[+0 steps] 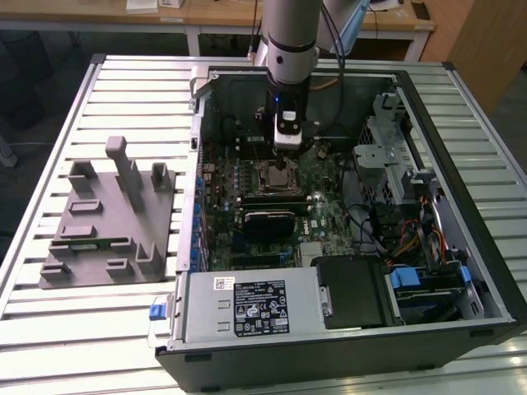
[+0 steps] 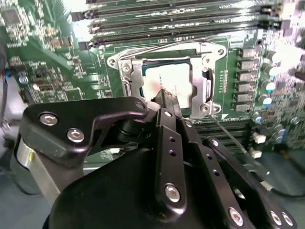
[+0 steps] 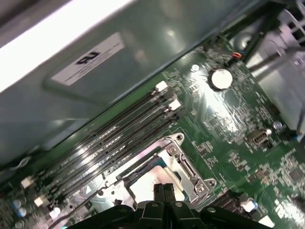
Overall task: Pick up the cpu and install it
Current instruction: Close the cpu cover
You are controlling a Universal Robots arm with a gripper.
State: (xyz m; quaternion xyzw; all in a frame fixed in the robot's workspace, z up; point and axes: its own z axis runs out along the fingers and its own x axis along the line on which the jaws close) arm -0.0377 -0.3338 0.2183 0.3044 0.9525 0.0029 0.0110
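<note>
Cpu [image 2: 166, 75] lies flat inside the socket frame [image 2: 129, 71] on the green board [image 2: 43, 57], pale metal top facing up, directly under the gripper [image 2: 165, 95]. The gripper's two black fingers are pressed together with no gap and nothing between them. Both wrist views show the same: the tips are over the near part of the chip's top, gripper [image 3: 164, 187], cpu [image 3: 143, 189]. Cannot tell if the tips touch the chip or sit just above it. The chip is not lifted and is level with the frame around it. The silver frame has screws at its corners, and a thin metal lever [image 2: 228, 136] runs along one side of it.

Long dark memory slots [image 3: 109, 143] run in a row just beside the socket, with white clips at their ends. A round coin battery [image 3: 220, 78] sits further out on the board, well apart from the socket.

In the exterior view the arm comes straight down into an open computer case [image 1: 461, 99], with the gripper [image 1: 285, 169] over the socket near the board's middle. The power supply box [image 1: 247, 304] with its labels is at the near end of the case, and a metal drive cage [image 1: 395, 156] with cable bundles is on the exterior view's right. The case lies on a slatted metal table [image 1: 49, 321]. A grey plastic holder block [image 1: 107, 214] with upright posts sits on the table at the exterior view's left, beside the case.
</note>
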